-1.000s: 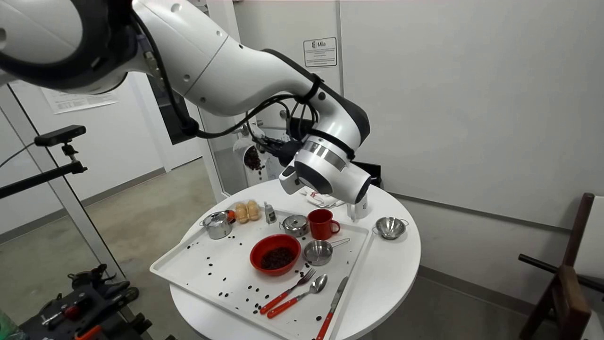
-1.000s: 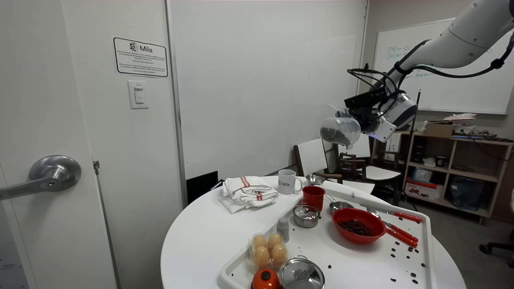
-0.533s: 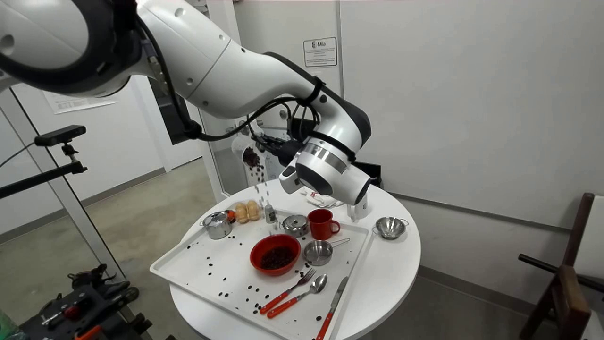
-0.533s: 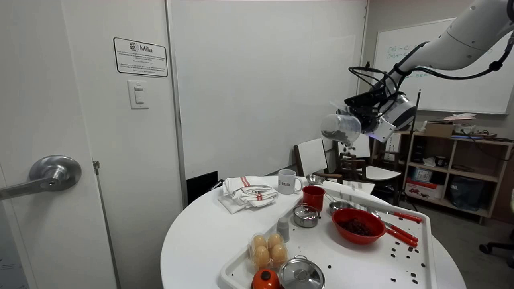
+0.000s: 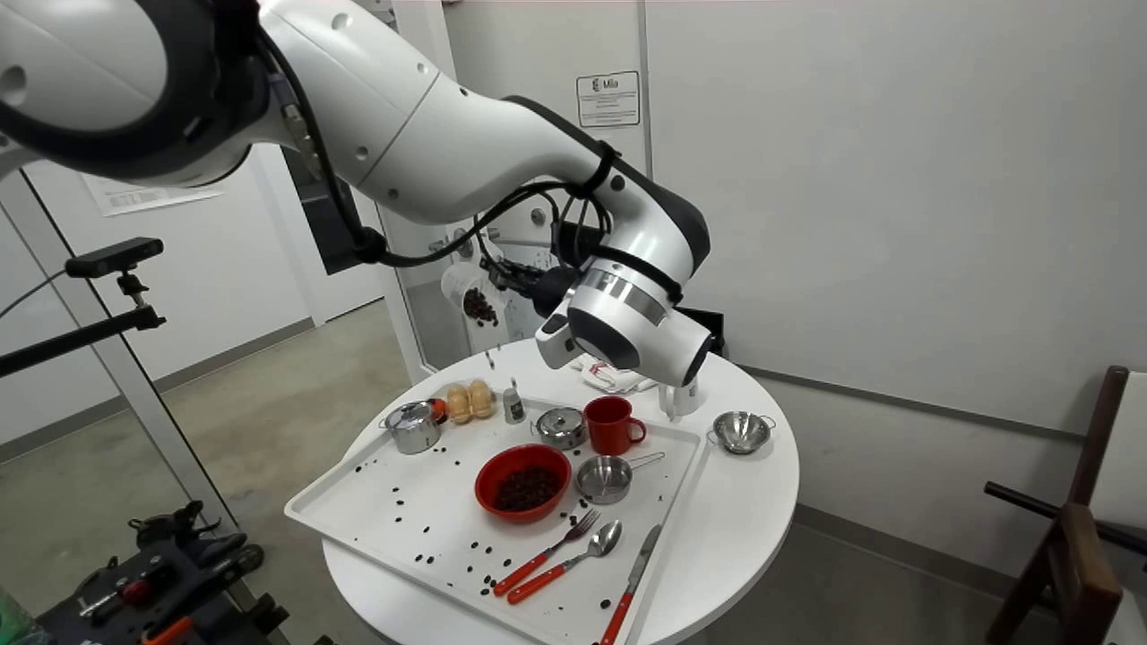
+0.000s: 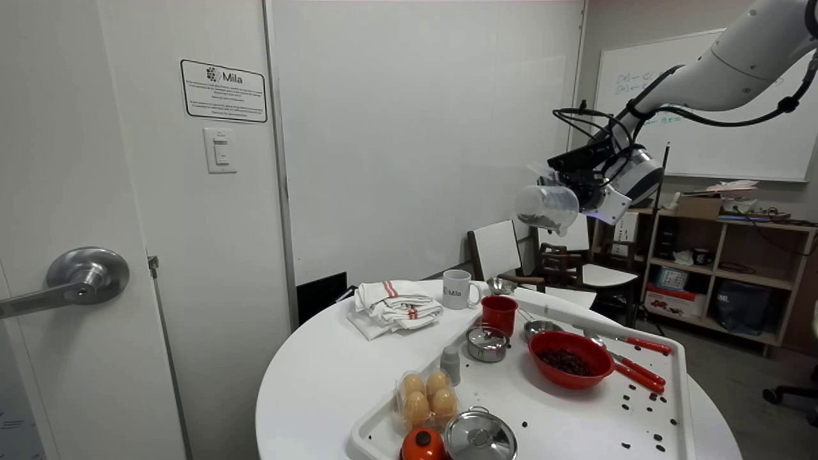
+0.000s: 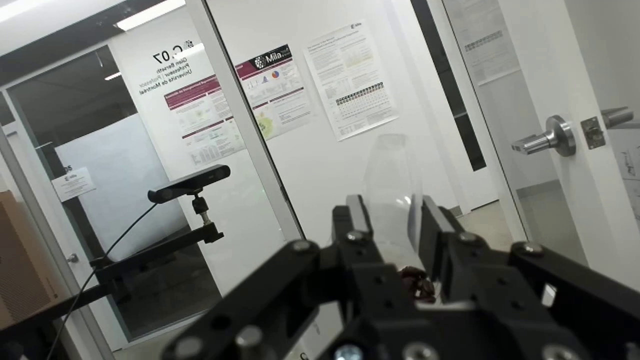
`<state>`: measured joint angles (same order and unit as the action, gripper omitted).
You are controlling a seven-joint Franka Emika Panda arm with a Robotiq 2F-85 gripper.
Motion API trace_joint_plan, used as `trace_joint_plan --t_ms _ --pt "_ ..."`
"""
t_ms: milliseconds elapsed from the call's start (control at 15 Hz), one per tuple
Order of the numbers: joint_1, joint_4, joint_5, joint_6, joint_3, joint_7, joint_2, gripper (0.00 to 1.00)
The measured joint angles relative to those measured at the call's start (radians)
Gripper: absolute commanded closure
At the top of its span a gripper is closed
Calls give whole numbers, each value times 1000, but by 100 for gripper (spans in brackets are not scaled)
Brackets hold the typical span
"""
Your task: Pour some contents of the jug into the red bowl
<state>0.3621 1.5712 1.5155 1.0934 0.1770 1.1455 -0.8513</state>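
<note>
The jug (image 5: pixel 459 285) is clear plastic and holds dark beans. It is tilted with its mouth downward, high above the table, in both exterior views (image 6: pixel 547 206). My gripper (image 7: pixel 390 212) is shut on the jug, whose clear plastic (image 7: pixel 392 200) stands between the fingers in the wrist view; some dark red beans (image 7: pixel 417 285) show low between them. The red bowl (image 5: pixel 488 484) sits on the tray below, with a heap of beans inside, and shows in both exterior views (image 6: pixel 569 381). A few beans (image 5: pixel 490 359) are in the air below the jug's mouth.
The white tray (image 5: pixel 314 515) holds a red cup (image 5: pixel 611 425), metal pots (image 5: pixel 562 427), eggs (image 6: pixel 427 399), a small grey bottle (image 6: pixel 450 365), cutlery (image 5: pixel 538 582) and scattered beans. A white mug (image 6: pixel 457 289), a folded towel (image 6: pixel 396 306) and a small metal colander (image 5: pixel 742 432) stand beside the tray.
Half a second ago a denser stream of beans fell from the jug; now only a few are falling and fewer beans show inside. The jug has shifted slightly. The bowl has not moved.
</note>
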Motion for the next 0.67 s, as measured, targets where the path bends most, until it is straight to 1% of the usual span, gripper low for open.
trace_joint_plan --t_ms 333,667 --pt "-1 -23 -63 14 29 47 0 88" --pt "-6 -51 -135 55 46 66 0 88"
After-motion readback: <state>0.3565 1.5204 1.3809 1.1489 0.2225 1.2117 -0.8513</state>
